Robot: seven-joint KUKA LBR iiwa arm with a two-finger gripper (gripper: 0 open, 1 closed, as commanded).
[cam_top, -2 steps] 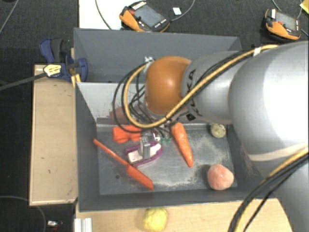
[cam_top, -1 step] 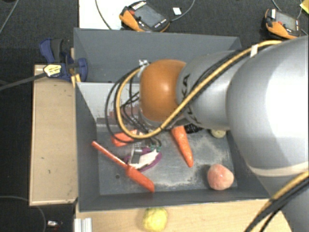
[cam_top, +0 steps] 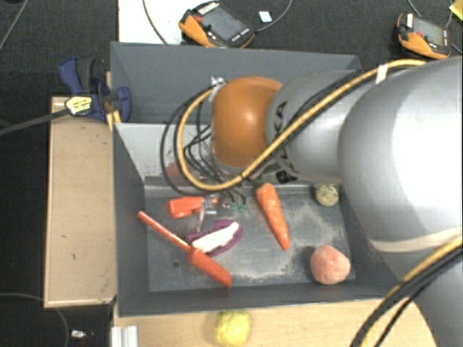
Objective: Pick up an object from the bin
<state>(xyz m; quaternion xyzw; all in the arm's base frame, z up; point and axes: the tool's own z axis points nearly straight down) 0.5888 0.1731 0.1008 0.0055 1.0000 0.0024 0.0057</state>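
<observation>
The pincer point(cam_top: 211, 208) hung low at the centre-left of the grey metal bin point(cam_top: 318, 230), under the arm's orange cover; whether it was open or shut could not be told. A small orange plastic piece point(cam_top: 184, 207) lay just beside it, and a purple-and-white curved toy point(cam_top: 217, 237) lay just below. A clean grasp would likely mean closing on one alone, clear of the long orange-red stick point(cam_top: 211, 267).

Chunky silver-grey arm point(cam_top: 383, 150) on the right of the frame, glossy orange dome cover point(cam_top: 242, 121) at its wrist near centre, a yellowish cable point(cam_top: 338, 100) snaking along it, plus thin black wires point(cam_top: 189, 149) looping left of the dome.
</observation>
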